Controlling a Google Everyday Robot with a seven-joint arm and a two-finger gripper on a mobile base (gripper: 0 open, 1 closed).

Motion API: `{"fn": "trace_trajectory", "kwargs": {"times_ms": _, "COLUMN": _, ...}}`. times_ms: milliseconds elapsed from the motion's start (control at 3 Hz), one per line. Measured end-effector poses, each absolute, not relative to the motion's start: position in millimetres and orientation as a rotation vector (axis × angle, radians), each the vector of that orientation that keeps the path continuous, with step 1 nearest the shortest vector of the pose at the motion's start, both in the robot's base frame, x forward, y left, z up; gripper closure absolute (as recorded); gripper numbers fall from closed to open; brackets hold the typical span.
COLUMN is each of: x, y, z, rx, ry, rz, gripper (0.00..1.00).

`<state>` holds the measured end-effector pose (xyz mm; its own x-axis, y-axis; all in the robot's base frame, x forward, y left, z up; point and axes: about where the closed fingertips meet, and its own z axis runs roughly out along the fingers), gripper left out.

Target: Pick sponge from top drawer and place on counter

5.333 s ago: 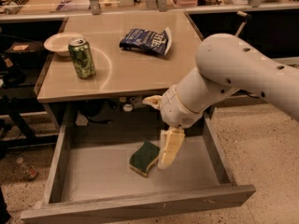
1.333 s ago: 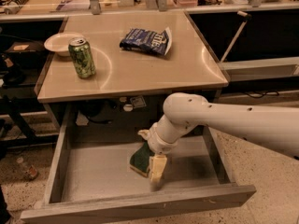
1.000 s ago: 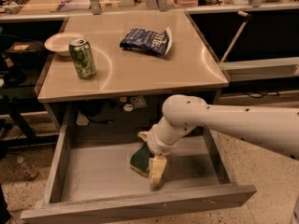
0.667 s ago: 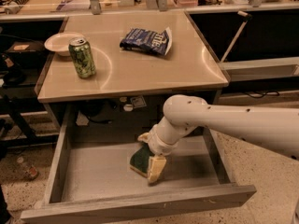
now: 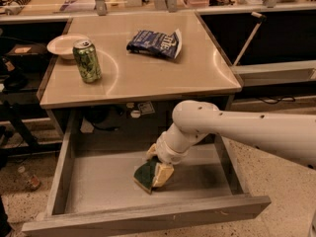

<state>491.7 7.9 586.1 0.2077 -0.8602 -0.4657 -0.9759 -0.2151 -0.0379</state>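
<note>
The sponge (image 5: 144,175), dark green over yellow foam, sits tilted in the middle of the open top drawer (image 5: 98,181). My gripper (image 5: 154,166) reaches down into the drawer from the right. Its cream fingers (image 5: 163,174) are closed against the sponge, one on its right side and one behind it. The sponge's lower edge rests at or just above the drawer floor. The beige counter (image 5: 143,68) is above the drawer. My white arm (image 5: 247,132) crosses the drawer's right side.
On the counter stand a green can (image 5: 87,60) at the left, a white bowl (image 5: 64,44) behind it, and a dark blue chip bag (image 5: 154,42) at the back middle. The drawer's front panel (image 5: 148,216) juts toward me. A shelf with metal posts runs behind.
Over five seconds my arm has lowered and the gripper has moved down onto the sponge. In the last second the fingers have pressed in and the sponge has tilted slightly.
</note>
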Motion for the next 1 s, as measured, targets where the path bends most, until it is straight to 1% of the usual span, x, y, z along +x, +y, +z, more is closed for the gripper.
{"fn": "trace_trajectory", "kwargs": {"times_ms": 333, "x": 491.7, "y": 7.9, "z": 586.1, "rx": -2.164, "ry": 1.722, "rz": 0.5, "gripper": 0.88}}
{"fn": "trace_trajectory", "kwargs": {"times_ms": 667, "x": 490.4, "y": -2.6, "z": 603.0, "rx": -2.114, "ry": 1.756, "rz": 0.503, "gripper": 1.0}}
{"fn": "trace_trajectory", "kwargs": {"times_ms": 1000, "x": 494.7, "y": -22.3, "z": 635.2, "rx": -2.017, "ry": 1.838, "rz": 0.48, "gripper": 1.0}}
